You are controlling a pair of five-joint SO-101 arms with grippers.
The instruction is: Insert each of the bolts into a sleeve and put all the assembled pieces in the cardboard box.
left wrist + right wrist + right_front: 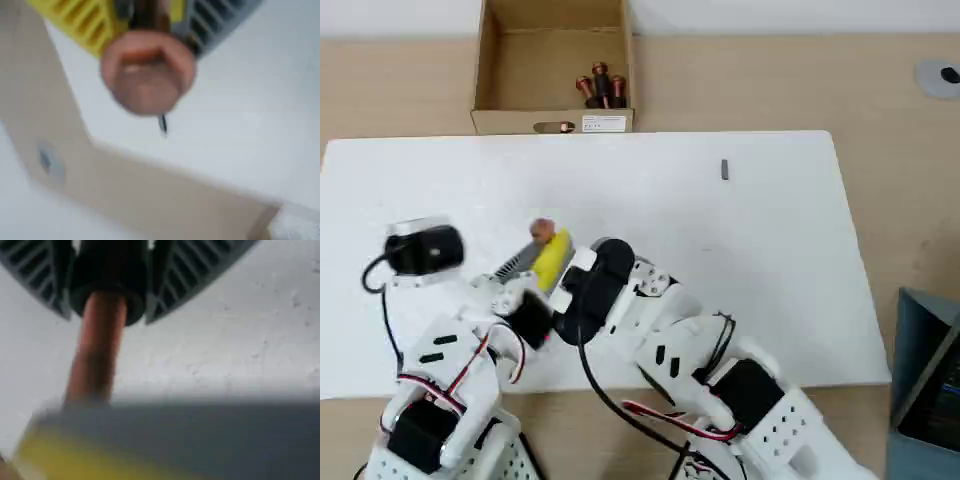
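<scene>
The bolt (147,75) is gripped by the left gripper (150,17), at 9 o'clock over the white mat (720,280). The sleeve (132,302) is squeezed by the right gripper (111,260). Both should be kept in line and pushed together slowly.

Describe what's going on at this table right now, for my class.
The left gripper holds a copper bolt near its head; the right gripper holds a black sleeve with the bolt's shaft inside it. They meet over the white mat. A few assembled pieces already sit in the cardboard box.
</scene>
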